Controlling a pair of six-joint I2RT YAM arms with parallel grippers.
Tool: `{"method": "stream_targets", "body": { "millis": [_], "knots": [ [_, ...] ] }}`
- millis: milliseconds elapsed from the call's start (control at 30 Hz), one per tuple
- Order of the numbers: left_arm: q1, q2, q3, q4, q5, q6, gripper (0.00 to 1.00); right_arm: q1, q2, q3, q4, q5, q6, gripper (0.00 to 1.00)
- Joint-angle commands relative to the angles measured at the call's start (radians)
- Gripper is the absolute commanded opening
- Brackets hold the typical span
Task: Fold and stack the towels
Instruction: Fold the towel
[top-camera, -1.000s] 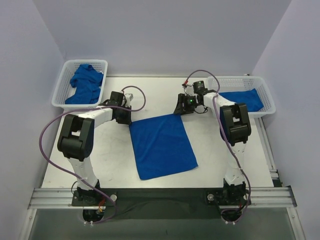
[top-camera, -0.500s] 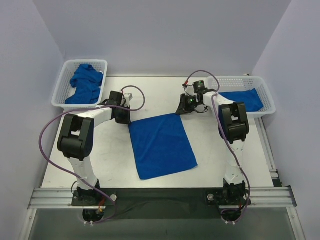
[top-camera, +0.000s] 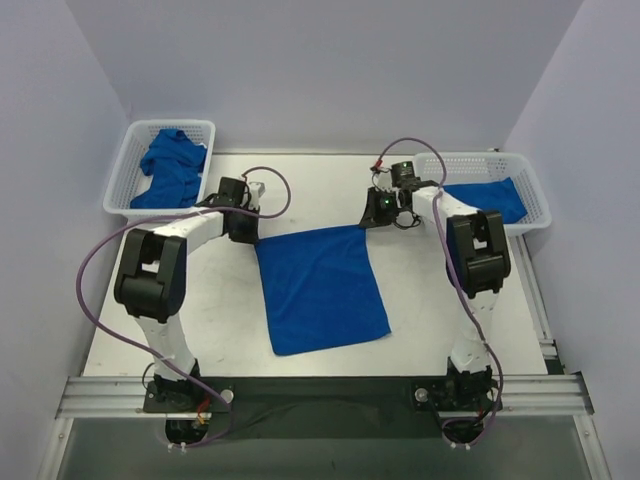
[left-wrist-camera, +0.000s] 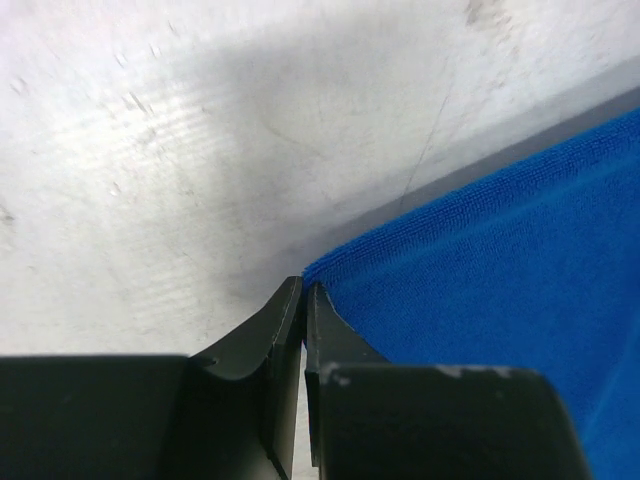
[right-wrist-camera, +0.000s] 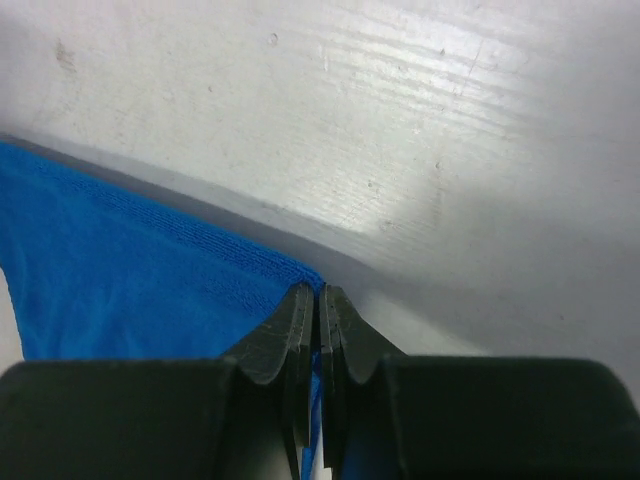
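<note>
One royal-blue towel (top-camera: 322, 288) lies spread flat mid-table. My left gripper (top-camera: 247, 237) is shut on its far left corner; in the left wrist view (left-wrist-camera: 303, 292) the black jaws pinch the cloth edge (left-wrist-camera: 480, 250). At the far right corner my right gripper (top-camera: 371, 221) is shut on the towel too; in the right wrist view (right-wrist-camera: 319, 293) blue cloth (right-wrist-camera: 130, 270) shows between the closed jaws. Crumpled towels (top-camera: 170, 165) fill the left basket (top-camera: 125, 165). A folded towel (top-camera: 490, 200) lies in the right basket (top-camera: 535, 195).
The white mesh baskets stand at the table's far left and far right corners. A purple cable loops from each arm. Pale walls close in the back and both sides. A metal rail (top-camera: 320, 395) runs along the near edge.
Both grippers closed on the towel's far corners. The far edge shifted slightly, and the towel now lies straighter on the table.
</note>
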Motion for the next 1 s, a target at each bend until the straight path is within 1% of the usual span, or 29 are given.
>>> {"method": "stream_targets", "body": {
  "millis": [0,267,367,433,500,533,667,800,967],
  "knots": [
    [0.008,-0.115,0.096,0.024,-0.054,0.051,0.00,-0.012,-0.179,-0.022,0.073,0.108,-0.015,0.00],
    [-0.007,-0.343,0.183,0.065,-0.039,0.095,0.00,-0.012,-0.406,-0.047,0.145,0.138,-0.010,0.00],
    [-0.025,-0.428,0.194,0.085,-0.046,0.140,0.00,-0.009,-0.486,-0.056,0.150,0.132,-0.010,0.00],
    [-0.037,-0.490,0.193,0.090,-0.046,0.150,0.00,-0.009,-0.528,-0.065,0.186,0.125,-0.010,0.00],
    [-0.057,-0.535,0.182,0.108,-0.049,0.172,0.00,-0.007,-0.592,-0.084,0.196,0.106,-0.016,0.00],
    [-0.068,-0.582,0.176,0.114,-0.052,0.182,0.00,-0.004,-0.615,-0.090,0.199,0.100,-0.021,0.00],
    [-0.125,-0.719,0.096,0.160,-0.077,0.230,0.00,0.007,-0.754,-0.137,0.200,0.071,-0.047,0.00],
    [-0.159,-0.883,0.021,0.179,-0.072,0.229,0.00,0.022,-0.886,-0.229,0.194,0.049,-0.079,0.00],
    [-0.176,-1.000,-0.016,0.133,-0.052,0.203,0.00,0.042,-1.053,-0.300,0.165,0.040,-0.102,0.00]
  ]
}}
